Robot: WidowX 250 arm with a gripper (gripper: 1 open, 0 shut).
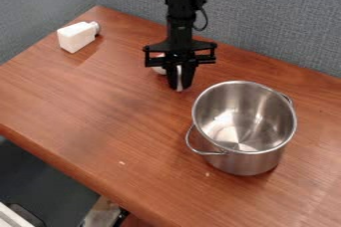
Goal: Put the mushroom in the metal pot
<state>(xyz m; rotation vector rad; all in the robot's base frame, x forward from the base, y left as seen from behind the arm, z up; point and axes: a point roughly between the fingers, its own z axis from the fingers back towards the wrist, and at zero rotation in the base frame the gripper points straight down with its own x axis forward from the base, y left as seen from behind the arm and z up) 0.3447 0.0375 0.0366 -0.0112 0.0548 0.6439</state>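
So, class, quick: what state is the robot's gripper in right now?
Gripper: down at the mushroom on the table, fingers either side; whether it grips yet cannot be told.

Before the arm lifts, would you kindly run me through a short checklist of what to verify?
1. Gripper down at the mushroom, fingers either side: ok.
2. Fingers firmly closed on the mushroom: cannot tell; it is mostly hidden.
3. Metal pot upright, mouth open: ok.
4. Pot interior free to receive the mushroom: ok, nothing visible inside.
5. Short path from mushroom to pot unobstructed: ok.
6. White block out of the way, at the table's far corner: ok.
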